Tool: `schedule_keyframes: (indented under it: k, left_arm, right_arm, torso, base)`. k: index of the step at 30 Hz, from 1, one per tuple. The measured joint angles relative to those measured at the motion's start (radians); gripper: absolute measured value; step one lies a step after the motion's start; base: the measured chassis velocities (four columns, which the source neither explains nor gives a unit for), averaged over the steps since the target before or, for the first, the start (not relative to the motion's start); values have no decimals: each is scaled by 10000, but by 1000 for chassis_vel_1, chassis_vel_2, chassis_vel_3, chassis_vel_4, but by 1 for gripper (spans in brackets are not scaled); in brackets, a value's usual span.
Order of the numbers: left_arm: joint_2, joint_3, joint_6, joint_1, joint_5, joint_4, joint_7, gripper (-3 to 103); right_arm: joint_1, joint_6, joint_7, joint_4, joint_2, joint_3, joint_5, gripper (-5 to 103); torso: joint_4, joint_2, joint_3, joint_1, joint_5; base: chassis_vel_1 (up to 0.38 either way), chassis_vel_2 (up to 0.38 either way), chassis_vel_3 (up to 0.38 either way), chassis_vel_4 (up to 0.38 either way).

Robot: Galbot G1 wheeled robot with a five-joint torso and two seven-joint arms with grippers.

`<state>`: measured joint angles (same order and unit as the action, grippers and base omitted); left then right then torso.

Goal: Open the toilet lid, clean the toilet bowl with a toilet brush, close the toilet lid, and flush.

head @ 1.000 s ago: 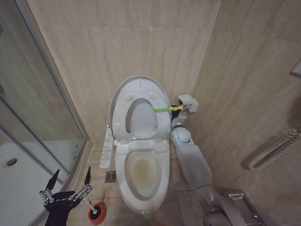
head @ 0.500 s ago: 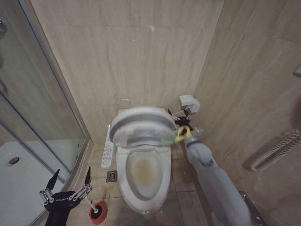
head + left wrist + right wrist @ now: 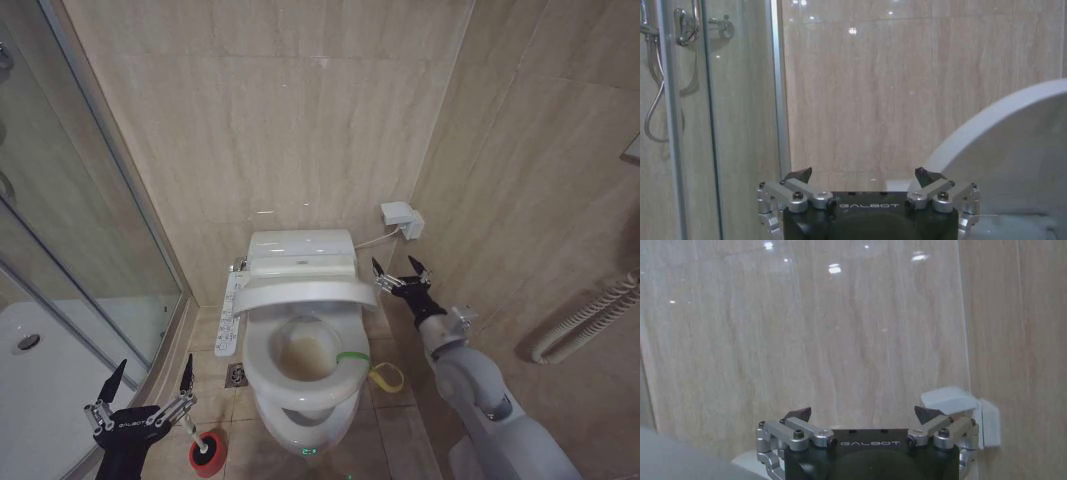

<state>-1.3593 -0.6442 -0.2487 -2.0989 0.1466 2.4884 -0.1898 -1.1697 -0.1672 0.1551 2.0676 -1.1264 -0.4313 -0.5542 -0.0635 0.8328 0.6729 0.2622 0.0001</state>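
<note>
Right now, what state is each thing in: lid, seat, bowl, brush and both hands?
toilet lid: partway down, not shut
seat: down on the bowl
toilet bowl: uncovered, stained inside
toilet brush: standing in its red holder
left hand: open, empty
right hand: open, empty, beside the lid

one toilet lid, one toilet brush, two tools

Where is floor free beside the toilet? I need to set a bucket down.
Bare tiles lie right of the toilet bowl, past the yellow loop, before the right arm. Left is crowded: floor drain, red holder cup, left gripper, shower tray.
</note>
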Motion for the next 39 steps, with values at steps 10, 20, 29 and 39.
schedule_keyframes:
  k: [10,20,29,39]
  left_arm:
    - [0,0,0,1,0,0,0,100]
    - [0,0,0,0,0,0,0,100]
    - [1,0,0,0,0,0,0,100]
    - [0,0,0,0,0,0,0,100]
  right_arm:
    - [-1817,-420,-451,993,42,-135,-78,100]
    - [-2347,-788,-200,2015,-542,-455,269,100]
    - [-4506,95,-1285,3308,-1447,-1459,2117,100]
    - [-6013,1659,-3789,3549,-2906,-2472,3078,100]
  torso:
    - [-3,0,0,1,-1]
    - [2,-2,1,2,-1]
    - [-3,-1,0,1,-3]
    - [-3,-1,0,1,-2]
  base:
    - [0,0,0,0]
    - [0,0,0,0]
    - [0,0,0,0]
    - [0,0,0,0]
